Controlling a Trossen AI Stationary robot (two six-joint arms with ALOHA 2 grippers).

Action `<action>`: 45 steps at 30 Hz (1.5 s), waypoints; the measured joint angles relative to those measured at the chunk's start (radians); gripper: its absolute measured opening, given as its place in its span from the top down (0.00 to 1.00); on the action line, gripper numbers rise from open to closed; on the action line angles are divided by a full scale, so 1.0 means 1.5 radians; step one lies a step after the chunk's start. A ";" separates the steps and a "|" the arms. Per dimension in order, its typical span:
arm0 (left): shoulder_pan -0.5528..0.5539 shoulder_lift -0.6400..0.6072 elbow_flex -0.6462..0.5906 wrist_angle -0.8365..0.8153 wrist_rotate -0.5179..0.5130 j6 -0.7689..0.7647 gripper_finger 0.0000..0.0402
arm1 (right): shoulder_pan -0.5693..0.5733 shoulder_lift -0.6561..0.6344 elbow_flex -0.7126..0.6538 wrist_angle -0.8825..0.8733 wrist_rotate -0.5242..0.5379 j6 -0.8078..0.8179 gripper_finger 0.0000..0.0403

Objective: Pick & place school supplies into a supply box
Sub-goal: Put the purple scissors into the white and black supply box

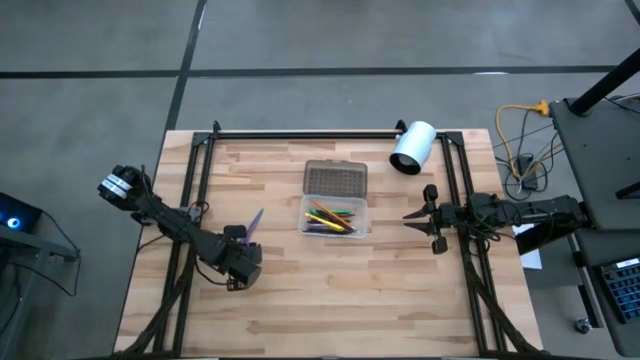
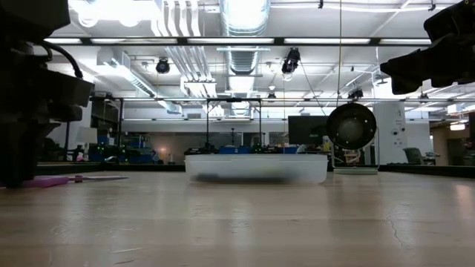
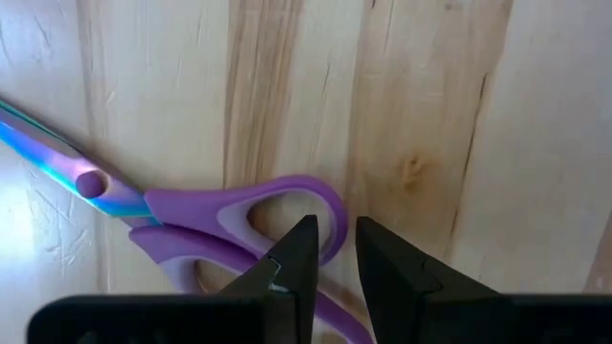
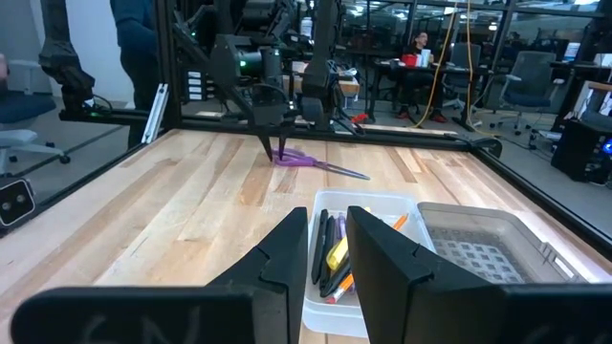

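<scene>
One item left: scissors still on the table

Nearest the front-left corner of the table, the left end effector (image 3: pixel 330 250) stands over the scissors (image 1: pixel 252 222), its fingers (image 3: pixel 298 258) slightly apart and set astride the rim of one purple handle loop, not yet pinching it. The scissors lie flat on the wood, blades pointing toward the table's middle. Judging by that, the step in hand is the grasp on this last loose item. Next the fingers would need to close on the loop, lift, and carry it to the box.

At mid-table the box (image 1: pixel 335 216) sits open, with pens (image 1: pixel 330 217) already inside and its dotted lid (image 1: pixel 335 179) lying on the far side. At the right edge the right end effector (image 1: pixel 422 217) waits, fingers apart, aimed at the box.
</scene>
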 joint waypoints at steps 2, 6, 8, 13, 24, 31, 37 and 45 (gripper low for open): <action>0.000 0.000 -0.002 0.008 0.000 0.000 0.85 | 0.000 0.000 0.000 0.000 0.000 0.000 0.83; 0.000 0.000 -0.010 0.025 0.000 0.000 0.85 | 0.000 0.000 0.000 0.000 0.000 0.000 0.83; 0.000 -0.001 -0.014 0.032 -0.001 0.000 0.85 | 0.000 0.000 0.000 0.000 0.000 0.000 0.83; 0.000 -0.002 -0.020 0.039 -0.002 0.000 0.85 | 0.000 0.000 0.000 0.000 0.000 0.000 0.83; -0.001 -0.002 -0.021 0.044 0.002 0.001 0.98 | 0.000 0.000 0.000 0.000 0.000 0.000 0.83; 0.000 -0.002 -0.021 0.044 0.003 0.014 0.99 | 0.000 0.000 0.000 0.000 0.000 0.000 0.83; 0.000 -0.002 -0.003 0.042 0.004 0.054 1.00 | 0.000 0.000 0.000 0.000 0.000 0.000 0.83; 0.022 -0.002 0.030 0.028 -0.001 0.129 1.00 | 0.000 0.000 0.000 0.000 0.000 0.000 0.83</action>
